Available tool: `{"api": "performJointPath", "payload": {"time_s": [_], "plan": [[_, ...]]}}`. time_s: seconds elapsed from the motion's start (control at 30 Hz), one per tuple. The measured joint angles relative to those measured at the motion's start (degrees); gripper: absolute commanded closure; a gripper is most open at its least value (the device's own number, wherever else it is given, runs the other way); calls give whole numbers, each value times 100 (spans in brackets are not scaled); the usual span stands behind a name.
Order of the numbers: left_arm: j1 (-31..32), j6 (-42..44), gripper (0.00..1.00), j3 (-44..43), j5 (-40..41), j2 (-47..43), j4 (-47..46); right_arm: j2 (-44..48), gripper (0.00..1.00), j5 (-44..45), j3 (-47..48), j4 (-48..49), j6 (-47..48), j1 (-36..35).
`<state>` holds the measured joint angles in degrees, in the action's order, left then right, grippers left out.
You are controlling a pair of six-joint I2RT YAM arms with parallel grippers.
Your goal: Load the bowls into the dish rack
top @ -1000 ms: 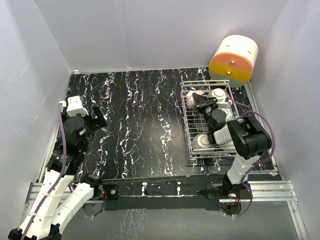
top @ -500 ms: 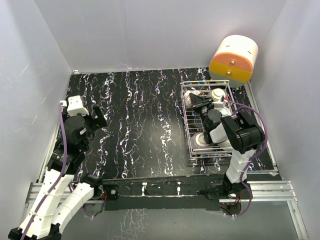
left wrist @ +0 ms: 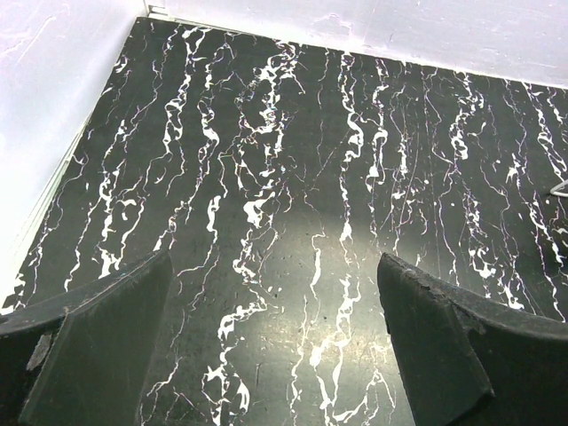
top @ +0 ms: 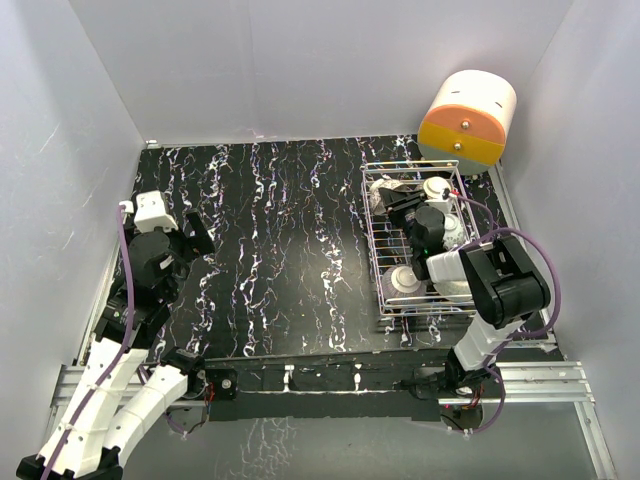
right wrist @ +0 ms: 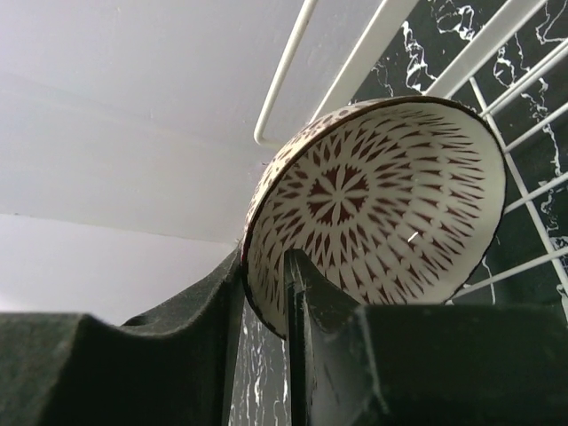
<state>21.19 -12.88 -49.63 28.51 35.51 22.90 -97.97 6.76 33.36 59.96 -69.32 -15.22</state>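
Observation:
The dish rack (top: 375, 250) is a silver wire basket at the right of the table. Pale bowls lie in it: one at the far end (top: 437, 187) and one at the near end (top: 407, 283). My right gripper (top: 400, 207) reaches into the rack's far left corner. In the right wrist view it (right wrist: 264, 266) is shut on the rim of a bowl (right wrist: 382, 195) with a white inside and a dark red lattice, one finger outside and one inside. The bowl stands on edge against the rack wires (right wrist: 373, 53). My left gripper (left wrist: 275, 293) is open over bare table.
A round-topped cream box with orange and yellow drawers stands at the far right corner, just beyond the rack. White walls close in the black marbled table (top: 280, 230) on three sides. My left arm (top: 150, 265) rests by the left wall.
My right arm has swung its wrist deeper into the far end of the rack with the bowl. The left arm has not moved.

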Motion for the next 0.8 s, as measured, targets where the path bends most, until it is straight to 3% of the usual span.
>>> {"api": "performJointPath", "payload": {"time_s": [0.27,0.8], "plan": [[0,-24,3,2,-2,-83,2,225,77,-229,22,-597,-179,94],[0,-129,3,63,-68,-120,4,710,83,-566,-431,-804,-321,175]]}}
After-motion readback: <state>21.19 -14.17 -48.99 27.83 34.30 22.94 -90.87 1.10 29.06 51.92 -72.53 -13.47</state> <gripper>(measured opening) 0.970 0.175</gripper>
